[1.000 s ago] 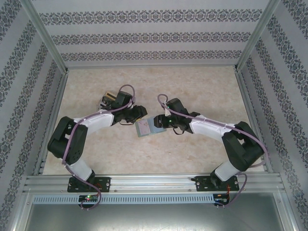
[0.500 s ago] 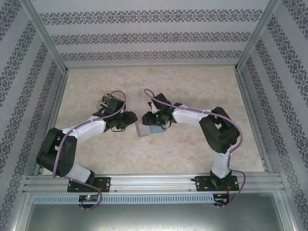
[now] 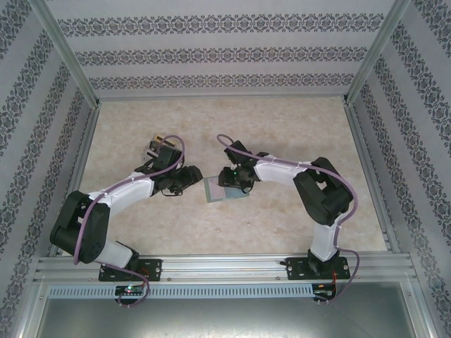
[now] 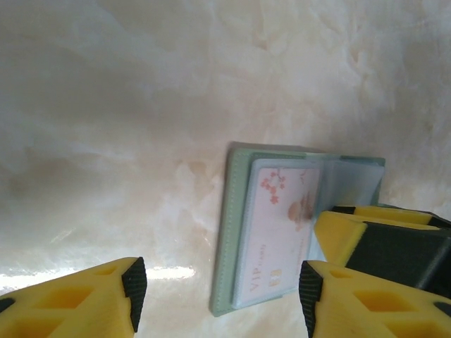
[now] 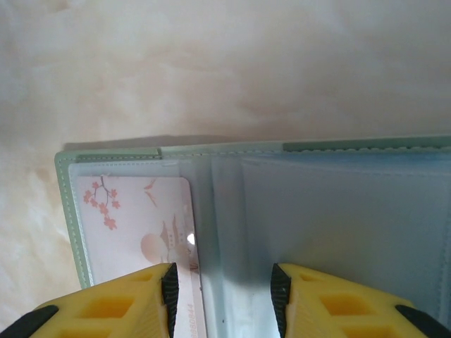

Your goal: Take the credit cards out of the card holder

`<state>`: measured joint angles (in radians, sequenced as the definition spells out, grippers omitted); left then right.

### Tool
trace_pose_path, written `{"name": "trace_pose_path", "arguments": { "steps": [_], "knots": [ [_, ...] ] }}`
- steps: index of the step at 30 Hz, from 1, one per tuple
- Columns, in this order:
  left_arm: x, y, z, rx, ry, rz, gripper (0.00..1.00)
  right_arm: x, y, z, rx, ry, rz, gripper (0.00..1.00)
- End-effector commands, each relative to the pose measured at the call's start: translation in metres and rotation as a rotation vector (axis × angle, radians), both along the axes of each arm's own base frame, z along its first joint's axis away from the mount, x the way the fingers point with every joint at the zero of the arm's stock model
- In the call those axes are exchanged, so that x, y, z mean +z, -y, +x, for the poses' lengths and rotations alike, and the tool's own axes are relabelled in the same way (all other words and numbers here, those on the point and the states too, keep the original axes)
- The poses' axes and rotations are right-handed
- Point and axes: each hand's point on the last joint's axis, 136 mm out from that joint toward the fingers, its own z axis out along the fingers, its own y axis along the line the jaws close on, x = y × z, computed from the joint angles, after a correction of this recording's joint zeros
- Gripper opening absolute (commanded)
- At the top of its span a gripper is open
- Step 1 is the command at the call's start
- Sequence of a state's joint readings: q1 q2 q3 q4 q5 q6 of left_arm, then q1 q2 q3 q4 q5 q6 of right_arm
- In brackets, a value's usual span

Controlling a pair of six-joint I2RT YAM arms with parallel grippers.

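A: Card holder (image 3: pixel 224 189)?
B: Open flat mid-desk (image 3: pixel 282 127), long axis left-right; right edge hidden under half-closed right end effector (image 5: pixel 222 289).
A: Card (image 4: pixel 276 225)?
B: Blossom-printed, sleeved, lower end cut off. Left end effector (image 4: pixel 220 285) released.

Black-jointed arms (image 3: pixel 130 186) in white sleeves carry purple cables (image 3: pixel 184 136); the left gripper (image 4: pixel 220 292) and right gripper (image 5: pixel 224 289) have yellow fingers (image 4: pixel 77 303) with black pads (image 4: pixel 134 285).

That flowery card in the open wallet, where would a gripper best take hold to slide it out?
Probably by the edge of the credit card nearest the centre crease, approached from the crease side. It lies flat under a clear sleeve of the card holder, whose outer border looks stitched shut, so that inner edge seems free.
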<state>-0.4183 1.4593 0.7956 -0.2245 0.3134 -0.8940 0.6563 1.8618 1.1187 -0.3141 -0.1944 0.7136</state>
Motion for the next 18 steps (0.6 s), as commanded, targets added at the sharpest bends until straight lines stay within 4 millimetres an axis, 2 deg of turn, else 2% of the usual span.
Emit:
{"name": "trace_pose_path", "arguments": {
  "steps": [1,3,6,10,15,18],
  "knots": [
    [-0.001,0.008,-0.013,-0.047,-0.021,0.014,0.62,-0.022,0.043,-0.030,-0.112,-0.090,-0.112,0.44],
    [0.000,0.016,-0.015,-0.069,-0.020,0.011,0.62,-0.017,0.043,-0.033,-0.130,-0.079,-0.072,0.45],
    [0.001,0.029,-0.018,-0.100,-0.020,0.003,0.59,0.004,0.030,-0.028,-0.096,-0.044,0.033,0.46],
    [-0.003,0.047,-0.019,-0.141,-0.022,-0.013,0.49,0.031,0.021,-0.022,0.012,0.013,0.107,0.46],
    [-0.012,0.068,-0.018,-0.191,-0.050,-0.035,0.38,0.029,0.027,-0.025,0.072,-0.010,0.141,0.40],
    [-0.012,0.078,-0.016,-0.211,-0.056,-0.040,0.35,0.025,0.025,-0.027,0.104,-0.050,0.196,0.34]
  ]
}}
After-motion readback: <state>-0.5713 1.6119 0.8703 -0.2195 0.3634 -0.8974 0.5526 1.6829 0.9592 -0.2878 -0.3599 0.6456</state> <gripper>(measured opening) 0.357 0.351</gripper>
